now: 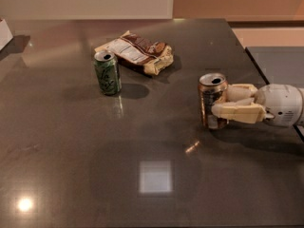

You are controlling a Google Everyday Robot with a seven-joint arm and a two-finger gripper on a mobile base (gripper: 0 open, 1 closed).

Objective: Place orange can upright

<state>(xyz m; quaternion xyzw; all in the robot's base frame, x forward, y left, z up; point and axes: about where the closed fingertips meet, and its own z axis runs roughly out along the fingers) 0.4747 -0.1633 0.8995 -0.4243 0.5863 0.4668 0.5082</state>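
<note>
The orange can (209,103), copper-coloured with a silver open top, stands upright on the dark table (142,141) at the right. My gripper (220,101) reaches in from the right edge. Its pale fingers (240,112) are closed on the can's right side, one in front and one behind. The can's base is at the table surface; I cannot tell whether it rests there fully. The green can (107,72) stands upright well to the left.
A crumpled snack bag (137,51) lies behind the green can. A white object (4,32) sits at the far left edge. The table's right edge (247,51) runs close behind the gripper. A light glare patch (154,176) is on the near table.
</note>
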